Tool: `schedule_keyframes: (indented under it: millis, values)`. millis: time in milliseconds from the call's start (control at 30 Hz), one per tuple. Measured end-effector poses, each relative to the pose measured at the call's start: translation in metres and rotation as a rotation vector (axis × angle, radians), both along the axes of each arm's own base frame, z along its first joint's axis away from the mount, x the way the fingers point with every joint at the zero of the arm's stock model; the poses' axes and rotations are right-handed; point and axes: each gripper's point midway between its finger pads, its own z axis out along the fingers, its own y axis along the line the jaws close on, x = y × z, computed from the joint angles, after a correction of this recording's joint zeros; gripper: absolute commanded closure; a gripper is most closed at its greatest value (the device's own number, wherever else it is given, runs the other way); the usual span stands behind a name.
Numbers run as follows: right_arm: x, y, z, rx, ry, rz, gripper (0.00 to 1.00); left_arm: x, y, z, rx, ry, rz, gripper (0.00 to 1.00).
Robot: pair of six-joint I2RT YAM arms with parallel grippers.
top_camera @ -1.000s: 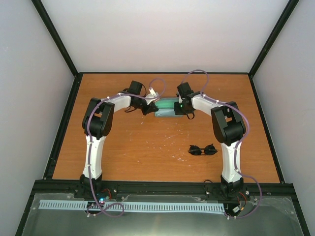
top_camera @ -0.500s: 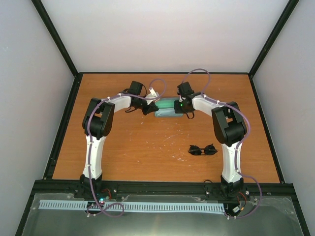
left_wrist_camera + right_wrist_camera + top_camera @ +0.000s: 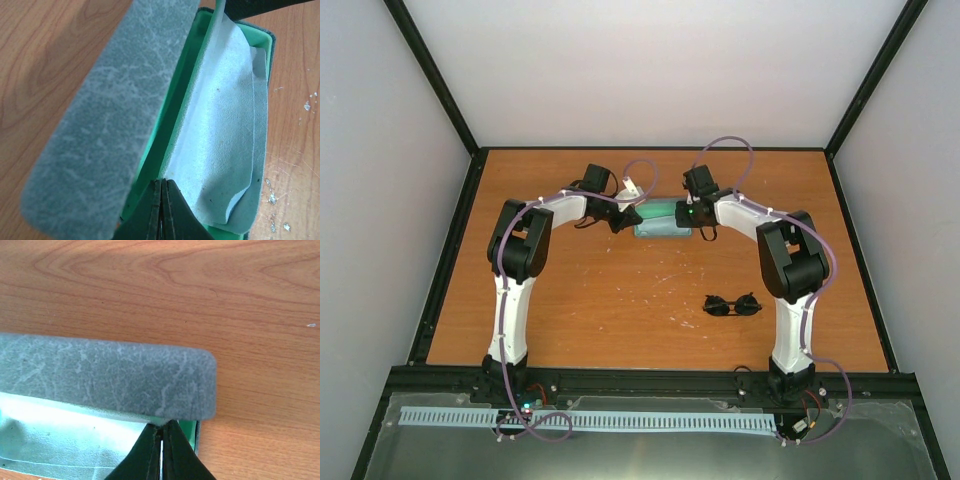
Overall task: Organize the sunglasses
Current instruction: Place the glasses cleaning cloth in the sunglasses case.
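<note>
**A:** Start at the left. What is the left claw (image 3: 626, 222) doing?

**B:** It sits at the 9 o'clock end of the case (image 3: 663, 231), low over the rim. Its wrist view shows the two fingers pressed flat together with no gap. A thin pale line runs between them, but I cannot tell whether that is cloth or only light.

**A:** And the case itself?

**B:** It is open, lying toward 12 o'clock on the wooden table (image 3: 610, 300). The grey lid (image 3: 100, 125) stands up along one long side, and the green lining shows beneath it. A pale blue cloth (image 3: 220, 125) lies inside, covering most of the bottom, and one edge rises toward the far end.

**A:** The right claw (image 3: 694, 222)?

**B:** It is at the 3 o'clock end of the case. Its fingers are also closed tight, with the tips just under the corner of the lid at the green rim. Whether they pinch anything I cannot tell.

**A:** Where are the sunglasses (image 3: 732, 304)?

**B:** They are out on the bare table, at about 5 o'clock from the case and well apart from it. They lie beside the right arm's upright, with both round dark lenses showing. Neither claw is near them.
</note>
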Motion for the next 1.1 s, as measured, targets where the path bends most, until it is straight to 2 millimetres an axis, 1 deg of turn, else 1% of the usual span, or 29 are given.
schedule_keyframes:
  millis: [100,267,400,900,1100]
  values:
    - [-0.001,0.0,-0.001,0.002,0.005,0.002,0.97,0.0,0.0,-0.001,0.002,0.001,0.004,0.96]
    - [-0.004,-0.001,-0.01,-0.004,0.033,-0.001,0.97,0.003,0.001,-0.001,0.009,-0.008,0.014,0.96]
    - [-0.005,-0.001,-0.013,-0.007,0.042,-0.002,0.97,0.006,0.001,0.0,0.008,-0.02,0.022,0.96]
    - [-0.005,0.0,-0.015,-0.003,0.045,-0.006,0.97,0.011,-0.001,0.005,-0.009,-0.028,0.041,0.96]
    - [-0.008,-0.002,-0.019,-0.006,0.055,-0.007,0.97,0.014,-0.002,0.011,-0.023,-0.047,0.044,0.96]
